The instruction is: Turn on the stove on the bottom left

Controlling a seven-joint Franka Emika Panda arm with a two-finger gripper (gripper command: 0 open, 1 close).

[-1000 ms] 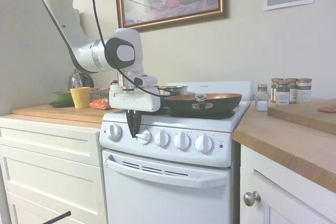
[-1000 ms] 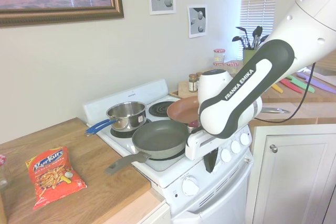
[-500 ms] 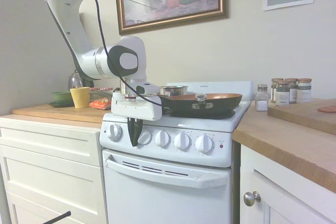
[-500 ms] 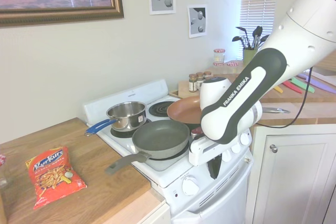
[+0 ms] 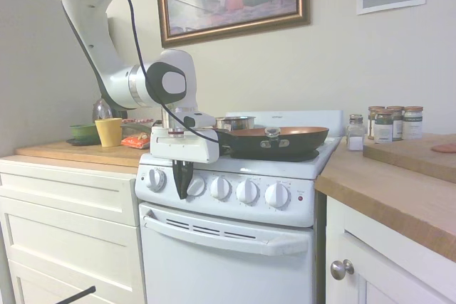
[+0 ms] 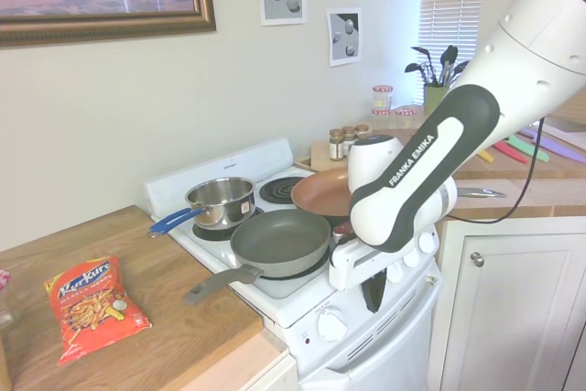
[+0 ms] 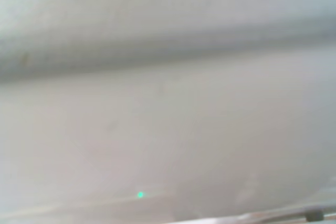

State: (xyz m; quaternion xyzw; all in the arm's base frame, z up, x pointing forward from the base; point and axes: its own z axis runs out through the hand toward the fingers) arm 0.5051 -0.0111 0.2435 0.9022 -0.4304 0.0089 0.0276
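The white stove [image 5: 228, 268] stands between wooden counters, with five round white knobs across its front panel and a small red light [image 5: 300, 198] at the right end. My gripper [image 5: 182, 184] points down in front of that panel, its dark fingers pressed together and shut. The fingers cover the left part of the second knob from the left [image 5: 197, 186]; the first knob [image 5: 156, 179] sits just to their left. In the second exterior view the gripper [image 6: 374, 294] hangs over the stove's front edge beside a knob [image 6: 331, 324]. The wrist view shows only blurred white surface.
A grey frying pan [image 6: 279, 242], a copper pan [image 5: 274, 137] and a steel pot [image 6: 220, 200] occupy the burners. The left counter [image 6: 137, 345] holds a snack bag [image 6: 92, 307], a yellow cup [image 5: 109, 132] and a green bowl [image 5: 84, 132]. Spice jars [image 5: 390, 124] stand on the right.
Over the last second the gripper dropped a little and shifted right, from beside the second knob to in front of it. Since half a second ago it has barely moved.
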